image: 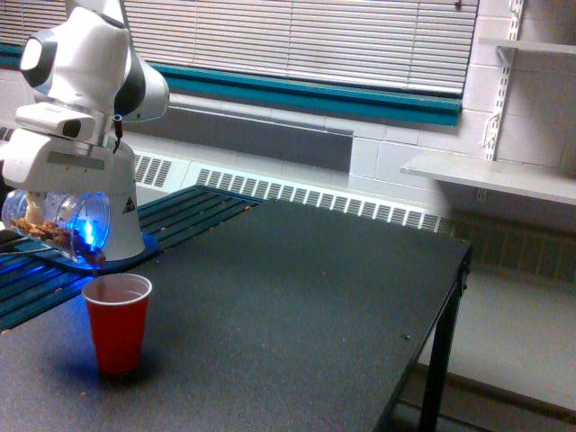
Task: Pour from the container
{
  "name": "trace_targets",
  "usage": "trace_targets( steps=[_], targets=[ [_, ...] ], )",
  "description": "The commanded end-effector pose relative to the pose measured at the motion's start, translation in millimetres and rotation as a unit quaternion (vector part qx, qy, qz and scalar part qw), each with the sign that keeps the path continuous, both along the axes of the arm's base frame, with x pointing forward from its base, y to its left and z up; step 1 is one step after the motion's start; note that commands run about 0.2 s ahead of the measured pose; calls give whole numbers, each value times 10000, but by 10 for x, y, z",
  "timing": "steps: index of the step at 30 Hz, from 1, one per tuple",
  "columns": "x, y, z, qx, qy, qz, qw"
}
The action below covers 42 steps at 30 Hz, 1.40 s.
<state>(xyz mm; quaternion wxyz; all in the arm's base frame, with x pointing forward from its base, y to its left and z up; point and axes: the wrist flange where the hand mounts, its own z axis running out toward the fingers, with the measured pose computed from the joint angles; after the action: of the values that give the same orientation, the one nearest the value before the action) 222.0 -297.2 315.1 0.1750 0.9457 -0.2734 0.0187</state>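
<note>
Jaws sit under the white wrist housing at the exterior view's left edge, mostly hidden; they look clamped on the container point(56, 223), since it hangs tipped in mid-air w/ nothing else under it, but the contact itself isn't visible. Gripper point(40, 211) is approx. above the cup's midsection.

Container: small clear plastic cup, lying near horizontal, mouth aimed toward the exterior view's right and slightly down. Brown nut-like bits lie along its lower wall, a few right at the lip. Blue glow on the mouth end. It hovers just above and a bit left of the red cup point(117, 322), not touching it.

Red cup stands upright on the dark counter point(297, 306) near the front-left corner, white inside; can't tell if anything has landed in it.

Handling, as a guess: thin clear plastic, light, slick, flexes if squeezed hard, so a firm-but-gentle side grip around the middle suits it, away from the rim so the mouth stays free. Nuts are loose and dry, likely to slide in a clump rather than a steady stream; a slow tilt would be safer.

Behind: robot's white base point(121, 225), slatted dark-blue surface point(193, 211), radiator, blinds.
</note>
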Motion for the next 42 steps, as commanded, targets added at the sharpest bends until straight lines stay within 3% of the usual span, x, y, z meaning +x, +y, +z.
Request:
trace_targets(
  steps=[1,42],
  targets=[
    [40,-8,44,-104,31,-29,9999],
    [165,42,120,-328,389,67,9987]
  ],
)
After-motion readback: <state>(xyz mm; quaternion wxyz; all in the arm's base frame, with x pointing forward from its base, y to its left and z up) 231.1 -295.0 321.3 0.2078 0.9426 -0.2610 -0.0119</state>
